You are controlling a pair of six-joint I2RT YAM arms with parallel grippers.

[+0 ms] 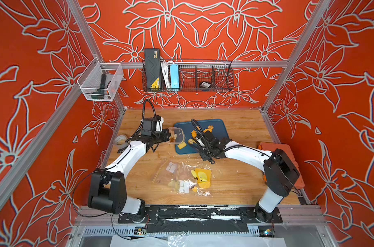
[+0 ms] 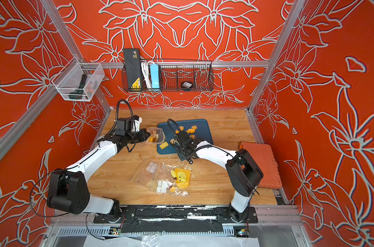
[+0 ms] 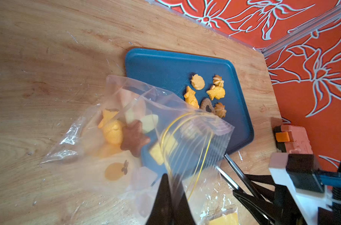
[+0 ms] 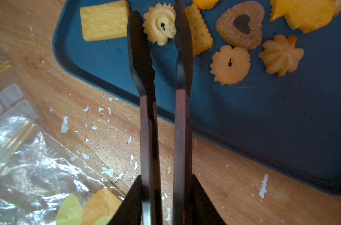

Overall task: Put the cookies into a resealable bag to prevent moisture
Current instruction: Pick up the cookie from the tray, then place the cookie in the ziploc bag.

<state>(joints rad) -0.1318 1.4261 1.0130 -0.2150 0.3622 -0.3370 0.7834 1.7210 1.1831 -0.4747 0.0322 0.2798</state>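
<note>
Left gripper (image 3: pixel 171 185) was pinched shut on one bag (image 3: pixel 185 136) at the tray's (image 3: pixel 156 64) left edge; two cookies (image 3: pixel 115 132) showed inside. Right gripper (image 4: pixel 166 196) clamped one tongs (image 4: pixel 144 116), tips straddling a flower cookie (image 4: pixel 160 23); at least eight more lay on the tray.

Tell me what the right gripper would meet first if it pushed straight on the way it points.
The right gripper holds tongs, whose tips straddle the pale frilled cookie on the blue tray; that cookie likely comes first, though depth is unclear.
</note>
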